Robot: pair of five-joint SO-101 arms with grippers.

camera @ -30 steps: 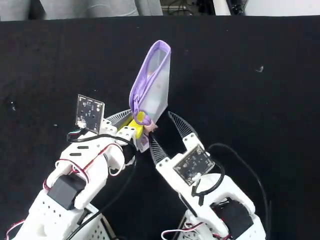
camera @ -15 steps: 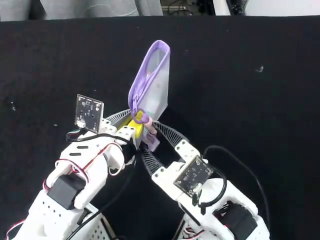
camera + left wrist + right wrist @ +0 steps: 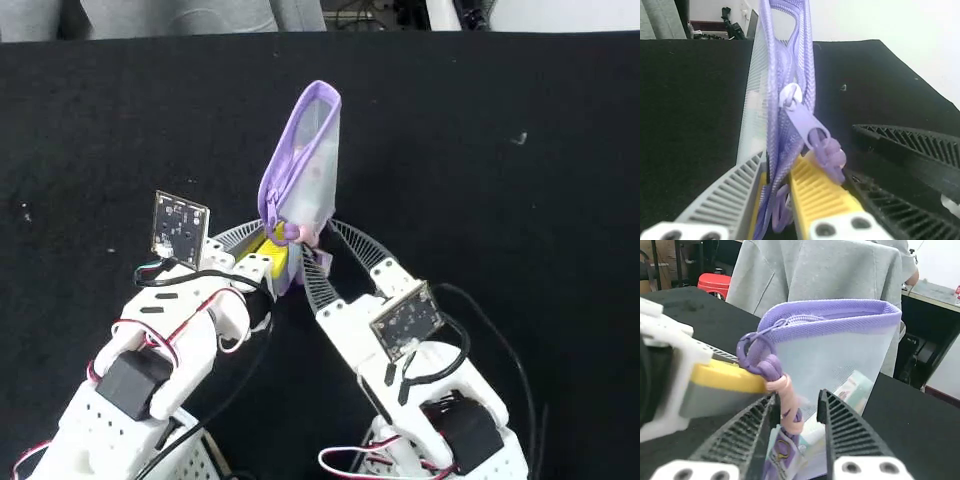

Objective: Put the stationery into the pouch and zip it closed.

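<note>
The purple mesh pouch (image 3: 303, 165) stands on edge, its zip side facing up. My left gripper (image 3: 272, 252) is shut on the pouch's near end, pinched between a grey and a yellow finger (image 3: 817, 197). The purple zipper pull (image 3: 809, 131) with a pink cord (image 3: 785, 395) hangs at that end. My right gripper (image 3: 797, 397) is open with a narrow gap, its black fingers (image 3: 747, 432) on either side of the cord. The cord rests against one finger. Stationery (image 3: 855, 385) shows through the mesh inside the pouch.
A black cloth (image 3: 500, 150) covers the table, with open room all around the pouch. A grey garment (image 3: 815, 270) hangs behind the table's far edge. Both arm bodies crowd the near edge, with cables beside the right arm (image 3: 480, 320).
My right gripper has stayed at the pouch's near end, and its fingers have narrowed around the zipper cord. The left gripper has kept its hold.
</note>
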